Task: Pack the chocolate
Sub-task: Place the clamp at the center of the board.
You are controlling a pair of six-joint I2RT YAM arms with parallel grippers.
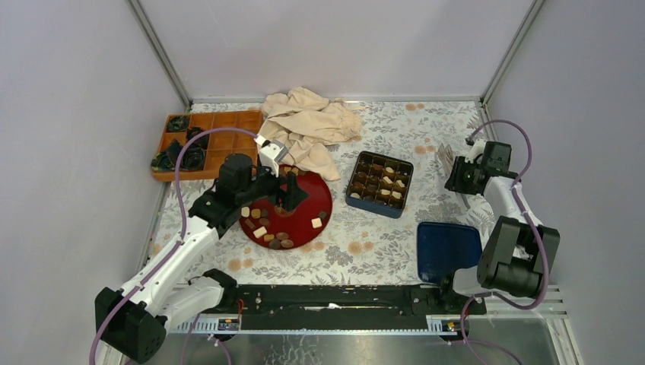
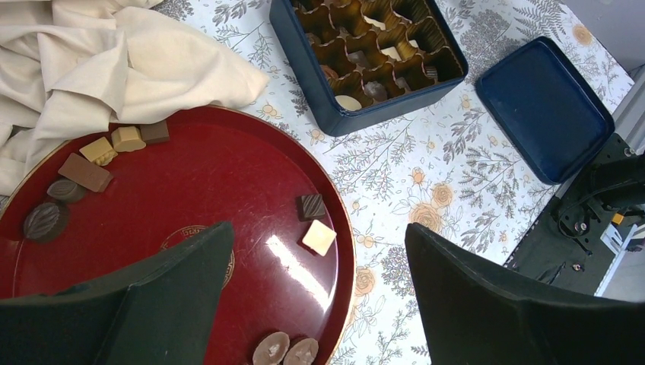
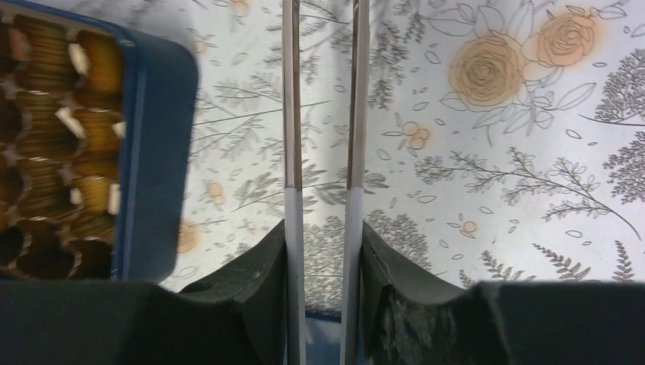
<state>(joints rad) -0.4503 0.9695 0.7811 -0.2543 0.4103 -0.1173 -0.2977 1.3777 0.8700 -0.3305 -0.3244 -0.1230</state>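
table: floral cover, under both claws
cloth: cream, bunched, just beyond left claw
plate: red, directly under left claw
box: blue, partitioned, between the claws
lid: blue, base side of right claw
left claw: spread wide, nothing in it
right claw: clamped on two thin edge-on strips, can't tell what they are
chocolate: loose on plate under left claw, some in box
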